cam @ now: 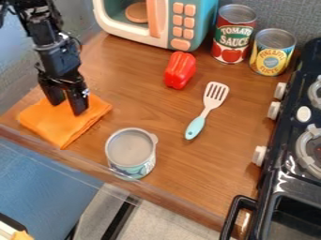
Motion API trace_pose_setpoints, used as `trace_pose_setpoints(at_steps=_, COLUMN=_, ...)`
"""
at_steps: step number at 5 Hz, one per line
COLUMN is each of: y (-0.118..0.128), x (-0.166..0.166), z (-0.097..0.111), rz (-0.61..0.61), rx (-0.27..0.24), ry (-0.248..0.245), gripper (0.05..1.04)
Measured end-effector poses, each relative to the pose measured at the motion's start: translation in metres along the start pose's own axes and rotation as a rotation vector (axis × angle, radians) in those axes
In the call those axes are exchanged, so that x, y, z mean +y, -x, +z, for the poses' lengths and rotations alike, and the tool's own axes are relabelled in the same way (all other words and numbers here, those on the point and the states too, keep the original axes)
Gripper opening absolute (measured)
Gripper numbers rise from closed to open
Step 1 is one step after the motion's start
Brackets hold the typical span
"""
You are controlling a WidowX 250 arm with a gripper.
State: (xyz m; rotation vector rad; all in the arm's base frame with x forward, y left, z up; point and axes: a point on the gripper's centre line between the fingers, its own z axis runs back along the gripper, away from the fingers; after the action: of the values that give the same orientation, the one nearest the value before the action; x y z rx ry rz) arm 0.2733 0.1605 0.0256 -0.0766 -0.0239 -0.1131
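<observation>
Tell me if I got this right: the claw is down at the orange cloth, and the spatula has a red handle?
Not quite: in the camera view, the spatula has a light blue handle, not red. The claw is down at the orange cloth.

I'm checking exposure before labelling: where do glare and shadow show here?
Camera view: small glossy highlights on the red toy bell pepper; the black pincer reads very dark against the bright orange cloth; shadows on the wooden counter look soft, with none that seems to hide a thing.
</observation>
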Motion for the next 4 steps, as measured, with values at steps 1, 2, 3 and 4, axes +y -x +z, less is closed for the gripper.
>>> trace_pose_setpoints(at_steps=1, y=-0.001, x=-0.002, z=0.0, rz=0.014, rx=-0.009, ry=0.012, gripper=0.999)
trace_pose_setpoints(at_steps=2, y=-0.006, x=-0.005, z=0.022, rz=0.014, rx=-0.067, ry=-0.014, gripper=0.999)
trace_pose_setpoints(at_steps=3, y=-0.007, x=-0.015, z=0.049, rz=0.004, rx=-0.127, ry=-0.006, gripper=0.999)
trace_pose_setpoints(at_steps=4, y=0.002, x=-0.014, z=0.068, rz=0.019, rx=-0.152, ry=0.01, gripper=0.999)
